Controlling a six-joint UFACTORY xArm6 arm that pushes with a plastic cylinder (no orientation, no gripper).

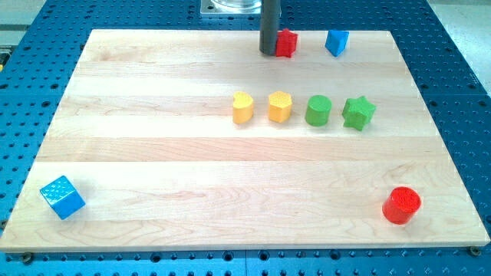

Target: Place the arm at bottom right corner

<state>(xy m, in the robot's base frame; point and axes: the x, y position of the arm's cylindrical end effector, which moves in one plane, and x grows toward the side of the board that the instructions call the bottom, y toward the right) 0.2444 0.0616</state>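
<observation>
Wooden board (153, 161) fills most of the view, pale planks, lying on a blue perforated table (460, 46).

My rod (269, 23) comes down from the view's top, dark and upright. My tip (268, 52) sits on the board near its top edge, just left of a red block (286, 43) and touching it or nearly so; shape of that block unclear. No claw on this arm, so nothing to open or close, nothing gripped.

Blue cube (62, 197) at the board's bottom left corner, turned at an angle.

Red cylinder (402, 205) near the bottom right corner, well apart from my tip.

Middle row, left to right: yellow heart-shaped block (242, 108), yellow hexagonal block (280, 106), green cylinder (318, 110), green star (358, 113). Evenly spaced, none touching.

Small blue block (336, 42) at the top right, apart from the red block beside my tip; exact shape hard to make out.
</observation>
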